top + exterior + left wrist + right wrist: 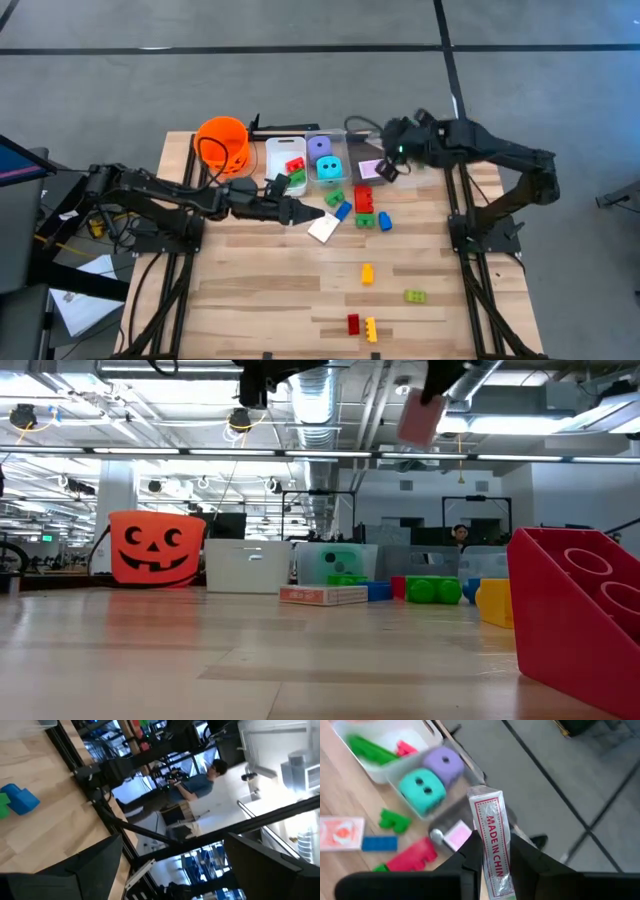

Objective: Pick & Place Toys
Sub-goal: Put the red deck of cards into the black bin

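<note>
- Table (260, 290): wooden slat top; toys clustered toward 12 o'clock, loose bricks toward 6 o'clock.
- Left gripper (305, 213): raised over the table near centre, jaws spread wide, holding nothing; the flat card box (324, 229) lay just beside its tip at 4 o'clock.
- Right gripper (385, 170): raised at 1 o'clock of the cluster, jaws pressed onto a wrapped card pack (492, 845), pinched edge-on and lifted clear of the table.
- Orange bucket (222, 142): at 11 o'clock, pumpkin face; not a toy.
- White bin and 3 clear bins in a row at 12 o'clock: first bin (284, 160) held red and green bricks; second bin (325, 160) held the purple die (320, 146) and teal die (330, 168); third bin (368, 168) held a pink card.
- Large red brick (365, 198): beside the bins, green and blue bricks touching or near it.
- Loose bricks toward 6 o'clock: yellow brick (367, 273), green brick (414, 296), red brick (353, 323) and another yellow just beside it, all well apart from the bins.
- Step in hand, judged: right arm carrying the pack toward a bin.
- Next move, judged: centre the pack over the third bin, lower, then release; the left gripper did not look set to close on the card box.
</note>
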